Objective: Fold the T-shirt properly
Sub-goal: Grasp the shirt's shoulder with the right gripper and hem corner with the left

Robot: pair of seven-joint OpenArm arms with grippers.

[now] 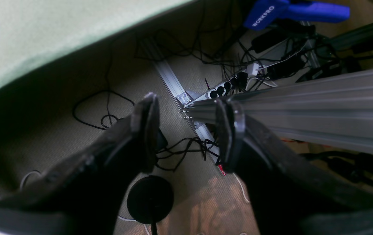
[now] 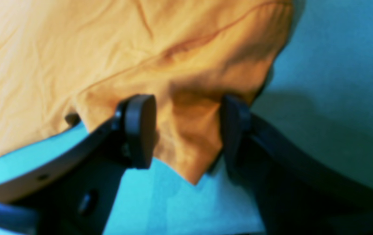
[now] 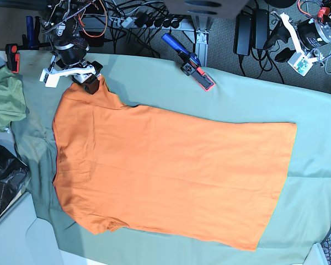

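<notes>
The orange T-shirt [image 3: 171, 171] lies spread flat on the pale green table cloth [image 3: 317, 165], its collar end to the left in the base view. My right gripper [image 3: 92, 84] sits at the shirt's far left sleeve. In the right wrist view the right gripper [image 2: 186, 107] is open, and the pointed sleeve tip of the T-shirt [image 2: 186, 143] lies loose between the two pads. My left arm [image 3: 300, 41] hangs off the table at the far right. Over the floor the left gripper [image 1: 188, 102] stands open and holds nothing.
An olive green garment [image 3: 5, 99] is bunched at the table's left edge above a black bag [image 3: 3, 182]. A blue clamp [image 3: 187, 61] lies on the far side of the table. Cables, a power strip [image 1: 219, 91] and an aluminium rail [image 1: 304, 98] are below the left gripper.
</notes>
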